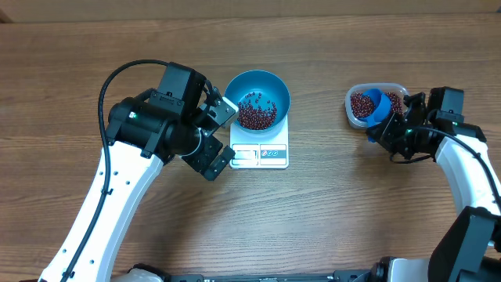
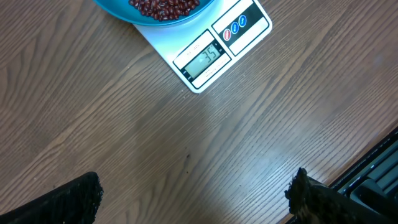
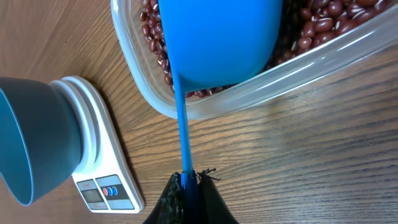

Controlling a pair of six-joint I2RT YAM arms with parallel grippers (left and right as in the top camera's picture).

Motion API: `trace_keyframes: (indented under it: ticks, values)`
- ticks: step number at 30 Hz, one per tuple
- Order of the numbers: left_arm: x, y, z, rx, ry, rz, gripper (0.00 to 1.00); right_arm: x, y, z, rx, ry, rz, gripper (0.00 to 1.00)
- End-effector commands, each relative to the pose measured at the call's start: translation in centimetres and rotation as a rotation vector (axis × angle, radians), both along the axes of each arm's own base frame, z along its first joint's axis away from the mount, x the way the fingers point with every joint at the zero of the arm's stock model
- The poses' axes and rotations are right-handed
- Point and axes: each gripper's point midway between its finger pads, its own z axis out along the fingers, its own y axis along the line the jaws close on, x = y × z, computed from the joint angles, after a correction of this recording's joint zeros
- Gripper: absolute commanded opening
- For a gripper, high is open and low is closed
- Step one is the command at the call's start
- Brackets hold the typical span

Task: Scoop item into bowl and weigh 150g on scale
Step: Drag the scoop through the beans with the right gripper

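The blue bowl (image 1: 258,98) stands on the white scale (image 1: 261,153) and holds a small heap of red-brown beans (image 1: 256,112). In the left wrist view the bowl (image 2: 112,7) and the scale's display (image 2: 206,57) show at the top. My left gripper (image 1: 221,135) is open just left of the scale, nothing between its fingertips (image 2: 81,196). My right gripper (image 1: 389,129) is shut on the handle of a small blue scoop (image 3: 217,43). The scoop's cup sits in the clear tub (image 1: 400,88) over more beans (image 3: 320,25).
The clear plastic tub (image 3: 134,62) lies at the right of the table, about a bowl's width from the scale. A dark table edge strip (image 2: 373,174) shows at the lower right of the left wrist view. Bare wood lies between scale and tub.
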Motion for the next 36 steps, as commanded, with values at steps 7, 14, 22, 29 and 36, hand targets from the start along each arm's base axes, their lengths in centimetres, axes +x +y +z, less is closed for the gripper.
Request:
trace_keyframes:
  ticks: [7,14,22,29,36]
  values:
    - [-0.2,-0.1,0.3,-0.016,-0.01,-0.022,1.0,0.5,-0.1,0.6,0.018,-0.008,-0.006,0.04]
    - [-0.2,-0.1,0.3,-0.016,-0.01,-0.022,0.99,0.5,0.1,1.0,0.063,-0.017,-0.01,0.04]
    - [-0.2,-0.1,0.3,-0.016,-0.01,-0.022,1.0,0.2,-1.0,1.2,0.095,-0.014,-0.045,0.04]
    - [-0.2,-0.1,0.3,-0.016,-0.01,-0.022,0.99,0.3,-0.9,1.3,0.099,-0.021,-0.04,0.04]
    - [-0.2,-0.1,0.3,-0.016,-0.01,-0.022,0.99,0.3,-1.8,1.3,0.098,-0.026,-0.064,0.04]
